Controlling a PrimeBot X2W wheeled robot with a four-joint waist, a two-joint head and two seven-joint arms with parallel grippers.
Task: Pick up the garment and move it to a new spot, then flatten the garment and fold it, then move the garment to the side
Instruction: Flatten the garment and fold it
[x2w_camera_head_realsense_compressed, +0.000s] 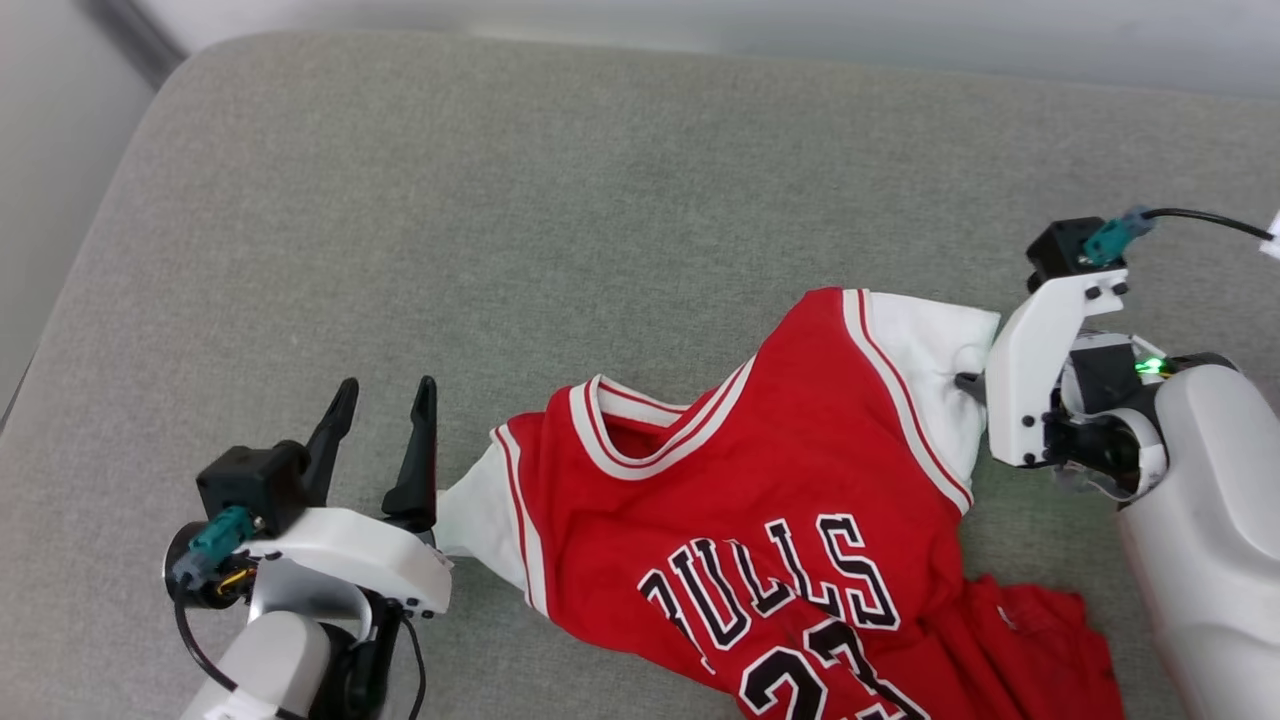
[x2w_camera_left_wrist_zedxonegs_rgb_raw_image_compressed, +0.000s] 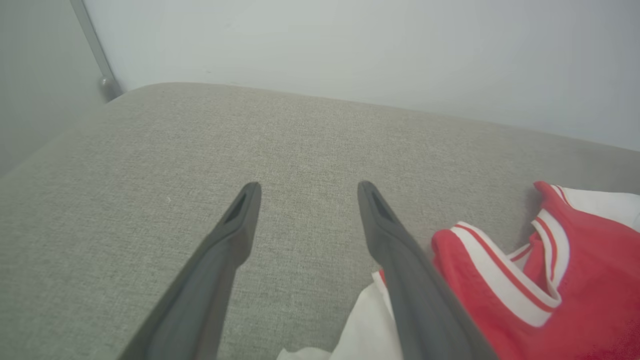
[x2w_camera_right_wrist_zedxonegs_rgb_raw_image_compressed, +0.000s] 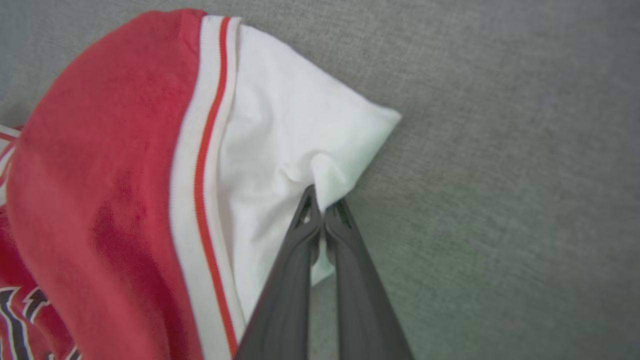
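Garment lies crumpled, front up, on a grey-green cushion, low and right in the head view, with its lower part bunched. The cushion cover is coarse woven cloth with a rounded corner. A pale wall and a dark upright strip stand behind it. The garment is soft red cloth with black white-outlined lettering, a ringed white-and-red collar and white sleeves joined by striped bands. Right gripper: fingers pinched together on the edge of one sleeve, cloth puckered at the tips. Left gripper: fingers spread apart, holding nothing, over bare cushion. The other sleeve lies just beside its right finger, which partly covers it in the left wrist view.
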